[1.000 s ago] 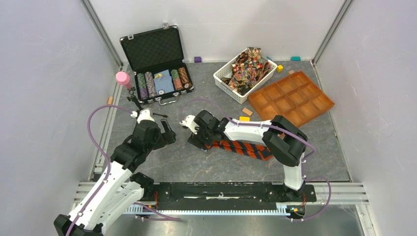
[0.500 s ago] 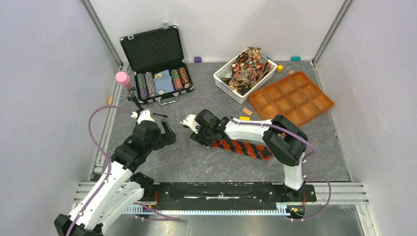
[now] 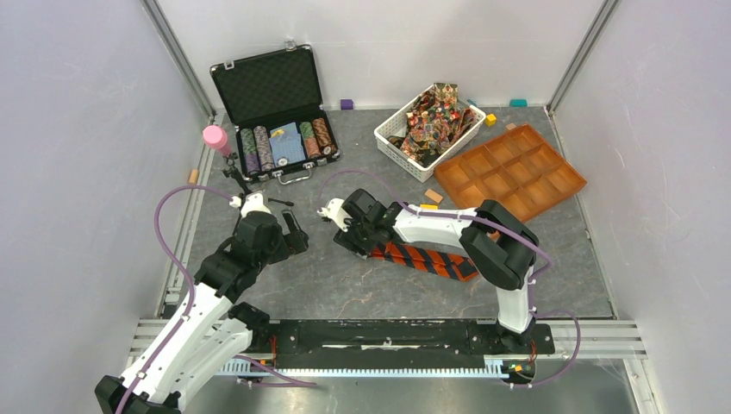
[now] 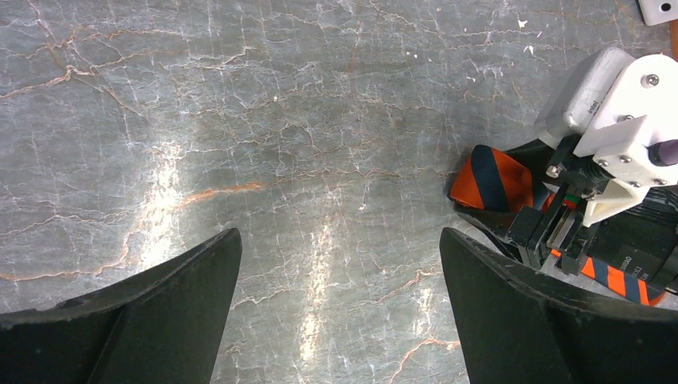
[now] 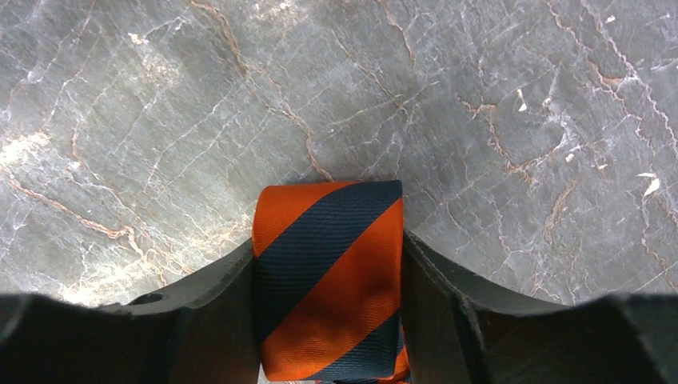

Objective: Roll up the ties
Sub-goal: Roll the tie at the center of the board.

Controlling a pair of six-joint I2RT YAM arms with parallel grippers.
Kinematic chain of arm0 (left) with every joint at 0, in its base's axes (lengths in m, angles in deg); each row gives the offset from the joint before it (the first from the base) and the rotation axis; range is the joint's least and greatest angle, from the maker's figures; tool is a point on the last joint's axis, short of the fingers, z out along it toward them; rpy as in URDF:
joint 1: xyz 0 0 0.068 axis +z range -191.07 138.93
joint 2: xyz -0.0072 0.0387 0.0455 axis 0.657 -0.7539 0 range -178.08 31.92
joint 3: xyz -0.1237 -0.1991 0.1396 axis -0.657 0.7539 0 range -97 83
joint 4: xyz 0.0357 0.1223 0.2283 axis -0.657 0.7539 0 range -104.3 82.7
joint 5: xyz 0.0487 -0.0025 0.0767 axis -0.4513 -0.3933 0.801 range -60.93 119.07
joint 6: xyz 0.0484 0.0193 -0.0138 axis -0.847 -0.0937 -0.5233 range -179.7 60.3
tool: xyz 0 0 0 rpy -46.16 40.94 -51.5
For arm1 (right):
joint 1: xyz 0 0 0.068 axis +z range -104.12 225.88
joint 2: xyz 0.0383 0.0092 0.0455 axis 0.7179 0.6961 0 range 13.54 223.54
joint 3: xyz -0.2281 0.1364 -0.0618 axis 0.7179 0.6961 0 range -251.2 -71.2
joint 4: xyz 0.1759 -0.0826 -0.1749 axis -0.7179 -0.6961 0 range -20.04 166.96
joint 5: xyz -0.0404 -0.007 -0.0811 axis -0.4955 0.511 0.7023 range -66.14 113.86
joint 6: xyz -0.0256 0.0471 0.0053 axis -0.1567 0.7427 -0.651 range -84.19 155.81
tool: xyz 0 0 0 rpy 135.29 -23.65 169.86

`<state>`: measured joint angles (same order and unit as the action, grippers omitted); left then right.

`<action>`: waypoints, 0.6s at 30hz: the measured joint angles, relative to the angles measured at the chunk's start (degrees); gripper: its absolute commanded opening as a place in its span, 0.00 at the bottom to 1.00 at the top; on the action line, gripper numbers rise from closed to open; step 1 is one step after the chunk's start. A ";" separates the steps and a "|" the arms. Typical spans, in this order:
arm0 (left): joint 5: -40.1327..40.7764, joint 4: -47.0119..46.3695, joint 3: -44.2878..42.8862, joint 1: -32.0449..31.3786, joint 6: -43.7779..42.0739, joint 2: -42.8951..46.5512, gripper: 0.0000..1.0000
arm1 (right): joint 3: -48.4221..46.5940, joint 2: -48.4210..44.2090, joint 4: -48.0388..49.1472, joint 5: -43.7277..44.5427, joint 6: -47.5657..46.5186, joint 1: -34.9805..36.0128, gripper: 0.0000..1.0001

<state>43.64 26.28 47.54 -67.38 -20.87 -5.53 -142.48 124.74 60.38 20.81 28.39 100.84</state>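
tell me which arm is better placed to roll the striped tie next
Right. The right gripper has its fingers pressed against both edges of the striped tie at its end. The left gripper is open over the table beside it, holding nothing.

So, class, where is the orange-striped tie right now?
In the top view the orange-striped tie lies mid-table, right of centre; its left end sits between the fingers of the right gripper.

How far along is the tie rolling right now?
Done: nothing; no finished roll shows. In hand: the right end effector grips the folded end of the orange striped tie, the rest flat. The left end effector hangs open. Left: that roll, plus the patterned ties in the white basket.
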 measured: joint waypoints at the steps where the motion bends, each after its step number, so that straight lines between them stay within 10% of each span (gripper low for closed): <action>1: 0.00 0.00 0.00 0.00 0.00 0.00 1.00 | 0.00 0.00 -0.02 -0.13 0.07 -0.02 0.52; 13: 0.00 0.00 0.00 0.00 0.00 0.00 1.00 | -0.17 0.20 -0.24 -1.03 0.04 0.15 0.31; 18: -0.02 0.00 0.02 0.00 0.00 0.00 1.00 | -0.24 0.26 -0.22 -1.33 0.20 0.13 0.66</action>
<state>43.61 26.28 47.56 -67.38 -20.87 -5.53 -142.72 125.00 60.16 19.48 28.58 100.97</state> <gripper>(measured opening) 0.993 0.459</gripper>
